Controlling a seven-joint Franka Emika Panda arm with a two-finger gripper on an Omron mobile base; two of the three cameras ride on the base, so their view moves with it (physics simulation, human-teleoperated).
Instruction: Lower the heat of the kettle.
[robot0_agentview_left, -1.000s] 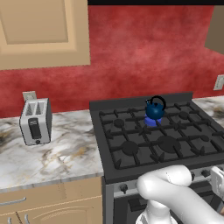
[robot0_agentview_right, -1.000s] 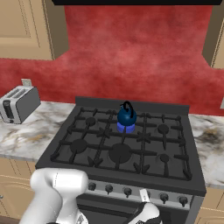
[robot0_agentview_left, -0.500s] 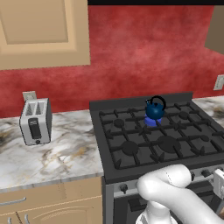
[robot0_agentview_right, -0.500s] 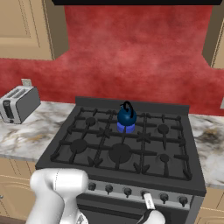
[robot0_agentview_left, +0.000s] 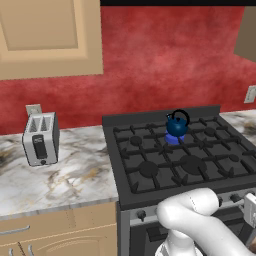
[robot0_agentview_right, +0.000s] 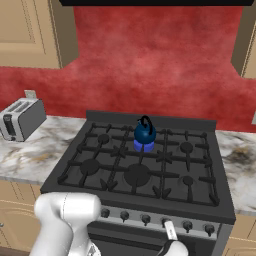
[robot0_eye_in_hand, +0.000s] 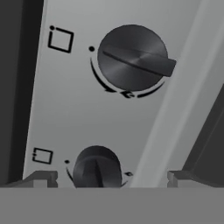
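Since a second ago my white arm has kept low at the stove front; nothing else has shifted. My tool (robot0_eye_in_hand: 111, 177) stands wide open, empty, straddling a round dark knob (robot0_eye_in_hand: 96, 168). Small glossy dark-blue kettle (robot0_agentview_right: 144, 132) sits on the rear centre burner above a blue flame (robot0_agentview_right: 143, 145).

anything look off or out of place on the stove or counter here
Nothing stands out. The kettle sits upright on a lit rear burner with a blue flame, and the toaster stands square on the counter.
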